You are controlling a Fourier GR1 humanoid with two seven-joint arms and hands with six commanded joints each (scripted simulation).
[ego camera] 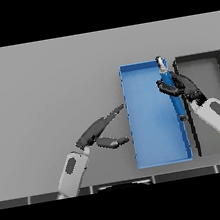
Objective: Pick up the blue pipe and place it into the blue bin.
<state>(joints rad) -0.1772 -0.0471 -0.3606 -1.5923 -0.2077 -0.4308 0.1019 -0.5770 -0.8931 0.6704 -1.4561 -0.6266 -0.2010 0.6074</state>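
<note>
Right hand: the dark right hand point(180, 86) sits right of centre in the frame, fingers and thumb curled tight round the long blue pipe with a silvery grey end cap point(169, 86), and that is a firm grip.
Right arm: white and grey, it comes in from the lower right corner and slants up to the hand.
Pipe: long and slim, it runs almost top to bottom with a slight tilt, grey cap uppermost and poking just past the bin's far rim, lower end down along the bin's right wall.
Bin: the shallow rectangular blue bin point(150, 125) lies at centre right, long side running up the frame; the pipe hangs over its right-hand edge, and whether it touches the floor of the bin cannot be told.
Neighbour: a dark grey rectangular bin point(203, 63) stands just beside the blue one on its right, partly covered by the right arm.
Left hand: the dark left hand point(99, 132) shows at lower centre, fingers stretched out straight toward the blue bin's left wall, thumb apart below, holding nothing.
Surface: plain grey table point(42, 88) fills the left of the frame.
</note>
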